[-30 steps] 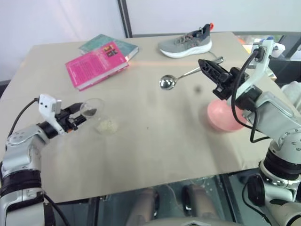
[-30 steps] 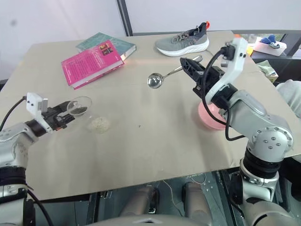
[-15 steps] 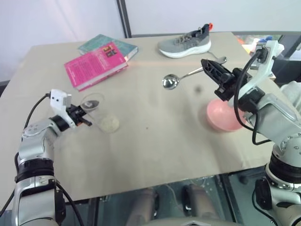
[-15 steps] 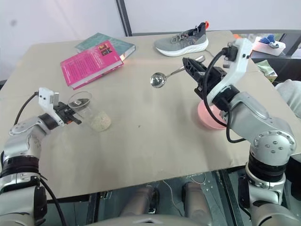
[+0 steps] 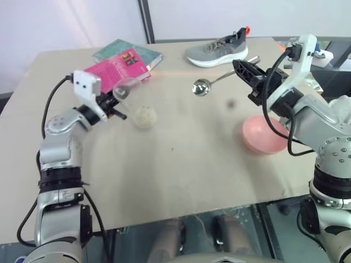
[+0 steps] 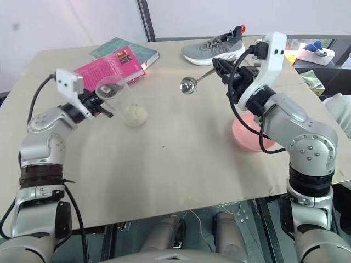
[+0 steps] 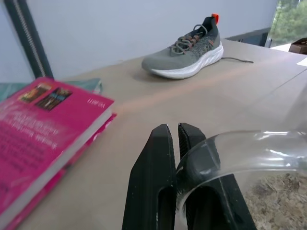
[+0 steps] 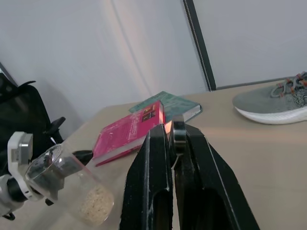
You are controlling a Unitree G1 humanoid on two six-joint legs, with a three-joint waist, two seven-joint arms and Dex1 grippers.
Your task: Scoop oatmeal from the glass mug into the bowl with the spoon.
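Left eye view, left side: the left gripper (image 5: pixel 116 107) has its two black fingers pinched on the rim of the small clear glass mug (image 5: pixel 133 102), one finger inside the lip and one outside; the mug hangs tilted in the air off the tan table (image 5: pixel 181 164).
Mug contents: the pale flaky oatmeal (image 5: pixel 145 115) lies heaped in the low end of the mug, the end away from the jaws.
Behind the left jaws: a pink paperback book (image 5: pixel 112 68) lies on a teal book (image 5: pixel 125 48); a grey running shoe (image 5: pixel 216 50) lies well beyond.
Right side: the right gripper (image 5: pixel 245 70) is clamped on the thin handle of the shiny silver metal spoon (image 5: pixel 207 84), whose small oval end reaches out past the fingertips toward the mug, well apart from it.
Below the right jaws: the shallow salmon-pink bowl (image 5: pixel 263 135) sits on the table.
Step in hand: I judge that mug and spoon are being brought together; no scoop is taken yet.
Next move: it likely calls for steadying the mug's mouth toward the spoon and easing the spoon tip into the grains without spilling.
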